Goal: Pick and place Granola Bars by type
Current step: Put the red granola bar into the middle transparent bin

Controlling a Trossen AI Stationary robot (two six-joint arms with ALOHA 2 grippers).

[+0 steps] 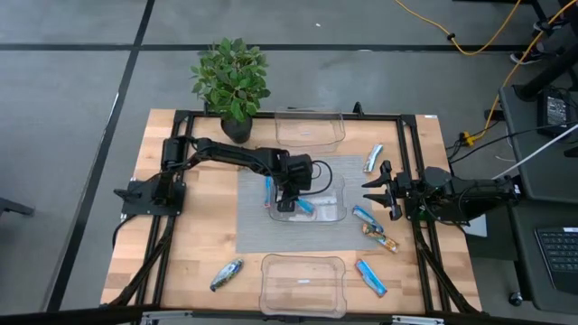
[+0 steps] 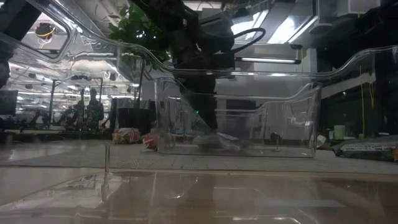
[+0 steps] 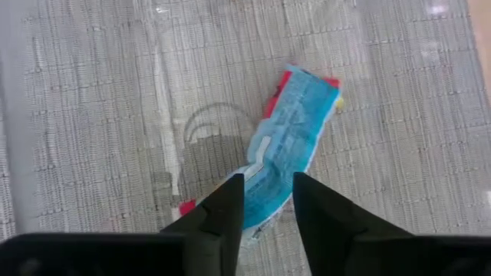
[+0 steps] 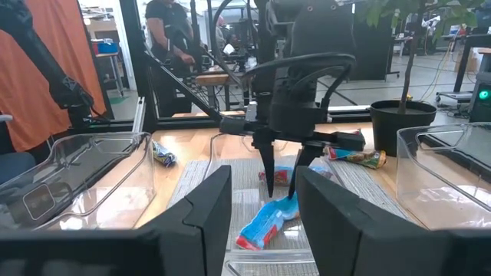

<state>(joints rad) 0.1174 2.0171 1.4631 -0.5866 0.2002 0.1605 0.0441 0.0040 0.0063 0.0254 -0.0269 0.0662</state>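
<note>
Fingers [image 3: 230, 215] of the left gripper [image 3: 267, 211] stand a little apart, pointing down into the middle clear bin [image 1: 336, 215] on the gray mat [image 1: 253, 230]. One blue bar [image 3: 288, 142] lies flat on the bin floor. Its near end sits right between the two finger tips, and the rest of it stretches away past them. The fingers do not squeeze it, so the bar rests on its own. In the right wrist view the same blue bar [image 4: 265, 222] lies just below the left gripper's tips [image 4: 281, 180].

Another blue bar [image 1: 268, 191] lies on the mat just outside the bin, beside the left gripper [image 1: 287, 200].

Farther off, the right gripper [image 1: 372, 192] hovers at the mat's edge with its fingers partly open and nothing between them. A blue bar [image 1: 366, 216] and a brown-orange bar [image 1: 381, 238] lie close to these fingers, and a light blue bar [image 1: 373, 158] lies on their other side.

Farther still, a blue bar [image 1: 370, 277] lies beside the near clear bin [image 1: 302, 264], and a silvery bar [image 1: 227, 273] lies on that bin's other side. A far clear bin [image 1: 310, 129] stands next to a potted plant [image 1: 231, 83].
</note>
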